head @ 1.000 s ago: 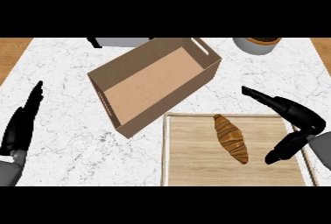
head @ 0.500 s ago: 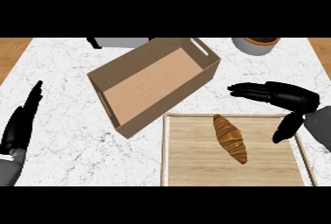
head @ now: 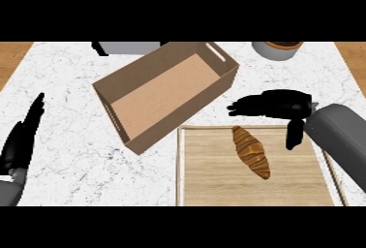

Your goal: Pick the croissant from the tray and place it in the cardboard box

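In the head view we see the croissant [head: 251, 151] lying on the tray [head: 207, 184] near its far edge. Our right hand [head: 280, 104] hovers open just beyond that edge, holding nothing. The cardboard box [head: 166, 91] sits mid-counter; our left hand [head: 22, 138] rests open at the counter's left edge.

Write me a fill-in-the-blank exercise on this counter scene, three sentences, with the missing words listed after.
1. The croissant lies on the wooden ____, not yet picked up.
2. The robot's ____ hand hovers at the tray's far edge, fingers pointing toward the cardboard box.
3. The cardboard box holds ____ and stands apart from the resting left hand at the view's left edge.

Missing words: tray; right; nothing
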Available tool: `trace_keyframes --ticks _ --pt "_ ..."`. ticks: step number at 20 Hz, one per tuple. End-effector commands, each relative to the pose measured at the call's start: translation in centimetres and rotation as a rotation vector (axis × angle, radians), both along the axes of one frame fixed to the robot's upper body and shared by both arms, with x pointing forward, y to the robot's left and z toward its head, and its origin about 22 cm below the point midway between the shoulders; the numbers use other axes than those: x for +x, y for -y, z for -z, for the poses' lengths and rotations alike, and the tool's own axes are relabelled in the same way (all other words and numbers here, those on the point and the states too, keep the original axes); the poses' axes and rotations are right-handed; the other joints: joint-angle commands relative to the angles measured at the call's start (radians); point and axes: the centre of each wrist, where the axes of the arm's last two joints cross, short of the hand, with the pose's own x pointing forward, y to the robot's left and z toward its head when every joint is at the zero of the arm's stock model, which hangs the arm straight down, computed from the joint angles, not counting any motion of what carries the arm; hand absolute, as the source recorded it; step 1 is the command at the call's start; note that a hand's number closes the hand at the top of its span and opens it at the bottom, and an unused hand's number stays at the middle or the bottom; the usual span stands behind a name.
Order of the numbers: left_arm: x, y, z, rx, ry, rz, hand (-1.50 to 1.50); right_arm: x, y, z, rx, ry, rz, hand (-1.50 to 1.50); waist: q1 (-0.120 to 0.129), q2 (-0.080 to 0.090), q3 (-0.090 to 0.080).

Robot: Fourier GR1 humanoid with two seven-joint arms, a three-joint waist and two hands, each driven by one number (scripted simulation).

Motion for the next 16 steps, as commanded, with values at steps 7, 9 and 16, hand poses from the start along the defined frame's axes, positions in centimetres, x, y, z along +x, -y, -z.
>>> trace_keyframes --ticks 7,9,16 --pt "-1.2 -0.3 1.3 -0.007 -0.010 -0.021 0.00 -0.1 -1.6 1.2 -0.062 -0.031 -0.070 -1.50 -0.021 -0.006 0.000" --pt "-0.4 1.3 -0.4 -0.015 0.000 -0.019 0.00 0.4 -1.3 2.3 -0.072 -0.030 -0.049 -1.50 -0.016 -0.004 0.000" --pt "-0.9 -1.2 0.8 -0.011 0.003 -0.011 0.00 0.1 -1.9 1.7 -0.011 -0.075 -0.090 -1.50 -0.017 -0.003 0.000"
